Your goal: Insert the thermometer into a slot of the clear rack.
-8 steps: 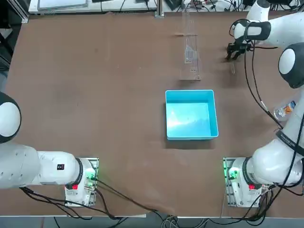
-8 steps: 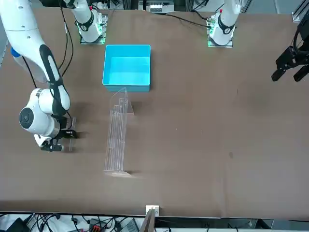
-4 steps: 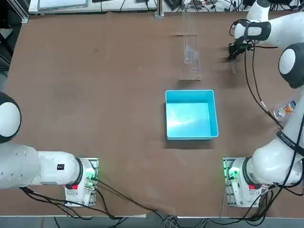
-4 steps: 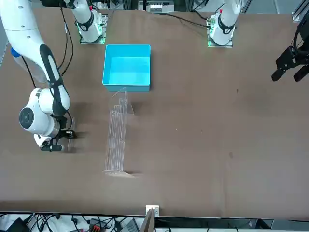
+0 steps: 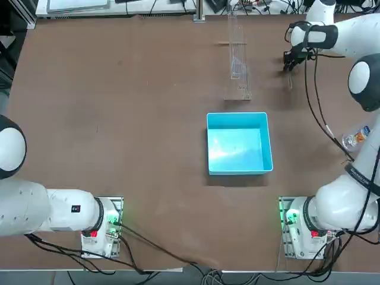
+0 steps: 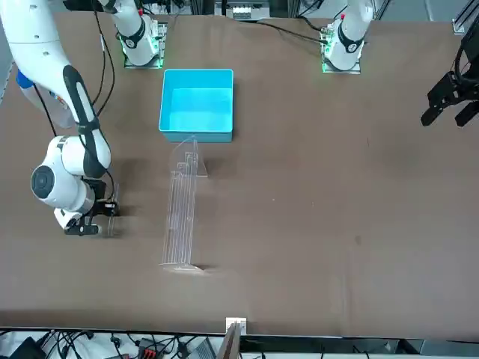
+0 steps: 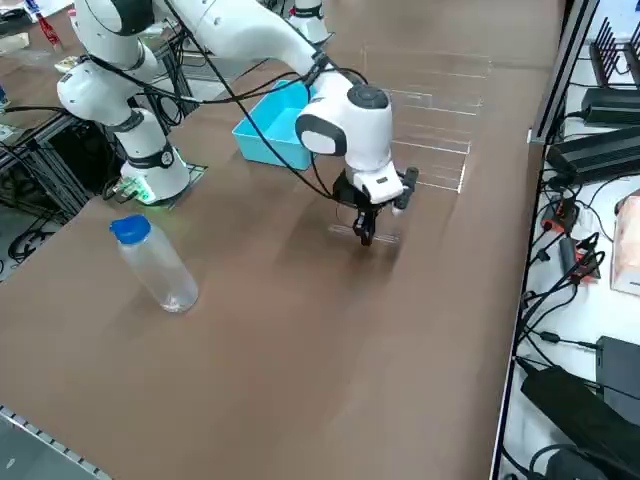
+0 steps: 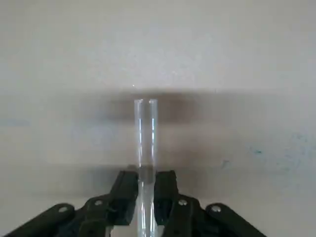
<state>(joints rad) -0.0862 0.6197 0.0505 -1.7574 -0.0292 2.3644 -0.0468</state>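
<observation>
Right two-finger gripper (image 8: 146,190) was clamped on the thin clear glass-rod thermometer (image 8: 146,148), low over the brown table (image 5: 119,107) near its far right edge, bare tabletop separating it from the long transparent acrylic rack (image 5: 236,59).

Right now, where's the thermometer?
The thermometer is pinched in the right hand, low over the table's far right, beside the clear rack.

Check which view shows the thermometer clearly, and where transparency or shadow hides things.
Right wrist view: thermometer sharp between the right gripper fingers, dark shadow band behind. Top view: clear rack nearly vanishes against the table. Front view: rack edges catch faint glints.
</observation>
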